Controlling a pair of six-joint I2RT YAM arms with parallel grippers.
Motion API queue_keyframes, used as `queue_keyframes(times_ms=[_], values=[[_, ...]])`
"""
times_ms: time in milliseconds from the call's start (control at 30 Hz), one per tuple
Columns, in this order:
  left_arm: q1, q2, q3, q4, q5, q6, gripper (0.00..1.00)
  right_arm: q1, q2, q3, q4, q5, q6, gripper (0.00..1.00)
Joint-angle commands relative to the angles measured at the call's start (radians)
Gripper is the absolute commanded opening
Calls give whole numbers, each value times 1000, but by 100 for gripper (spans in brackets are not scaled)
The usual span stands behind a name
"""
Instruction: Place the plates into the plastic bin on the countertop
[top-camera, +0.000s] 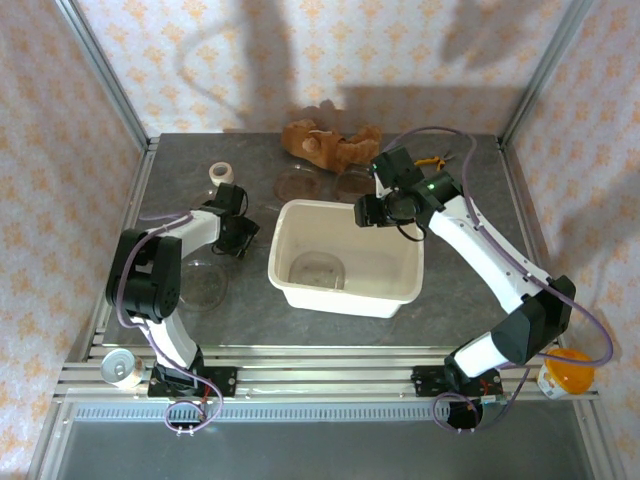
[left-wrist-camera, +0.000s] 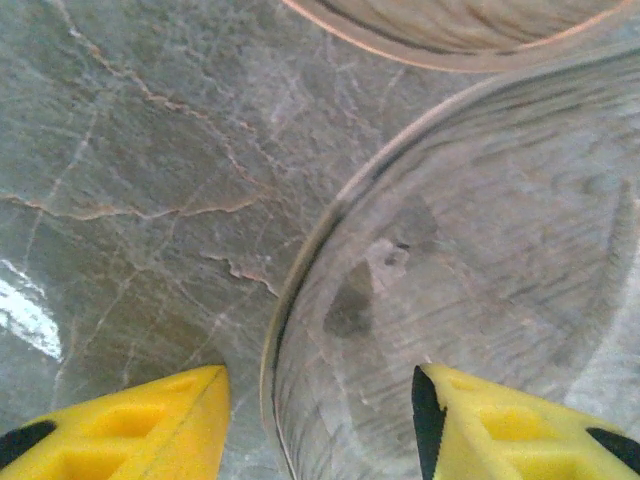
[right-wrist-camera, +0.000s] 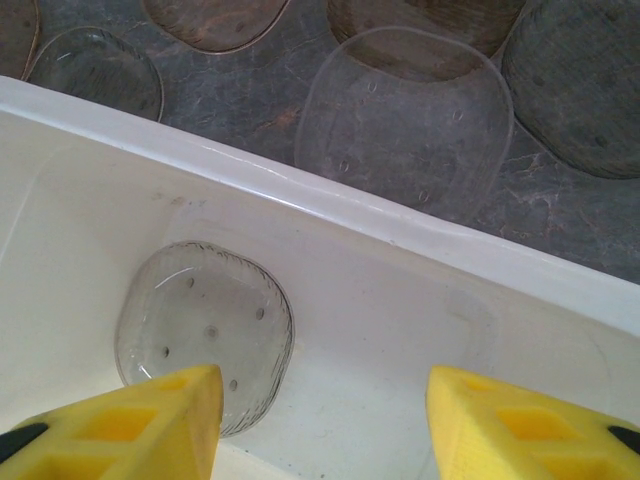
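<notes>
While the dark grey, stone-look countertop (top-camera: 250, 320) is stretching between aluminium rails (top-camera: 300, 375), walls papered in a pale orange pattern are closing it in on three sides. The cream-white plastic bin (top-camera: 340, 298) is sitting at the middle of the top view. A brown plush toy (top-camera: 325, 143) is lying at the upper centre, and a white tape roll (top-camera: 222, 173) is standing at the upper left. A small orange-handled tool (top-camera: 432, 160) is lying toward the upper right. A can (top-camera: 122, 368) is standing at the lower left and an orange container (top-camera: 565, 372) at the lower right. One plate (top-camera: 318, 270) is lying flat on the bin's floor, left of its centre. Two more plates (top-camera: 295, 183) are lying just above the bin, and another is lying on the countertop to its left. All are looking thin, transparent and faintly brownish. The right gripper (right-wrist-camera: 325, 430) is hovering over the bin's upper right part, its yellow fingers standing apart with nothing between them. The left gripper (left-wrist-camera: 320, 430) is hanging low over the countertop with its fingers apart, one plate's rim lying between them.
</notes>
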Motion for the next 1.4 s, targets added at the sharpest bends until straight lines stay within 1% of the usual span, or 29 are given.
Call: queue_keyframes(times_ms=[0,33,100,267,533,600,667,867,1067,1367], values=[[-2,28,3,14,-25,1,46,2,-5,-1,20,41,11,56],[-2,27,-1,20,-26,0,44,1,-3,-1,21,41,11,56],[-2,22,-17,32,-22,-1,35,1,-2,-1,21,41,9,56],[-2,18,-38,60,1,1,21,1,8,2,12,52,9,56],[-2,9,-17,57,11,17,14,1,14,8,17,51,9,57],[-2,-5,-14,69,11,20,9,1,9,10,17,53,13,57],[0,-13,-11,103,22,30,7,1,0,7,22,57,18,57],[-1,-35,52,99,57,53,3,1,-49,-25,55,86,53,57],[-1,-124,120,48,-35,122,2,1,-71,-37,86,104,58,57],[-1,-177,287,-82,-113,278,0,1,-47,-18,114,88,49,58]])
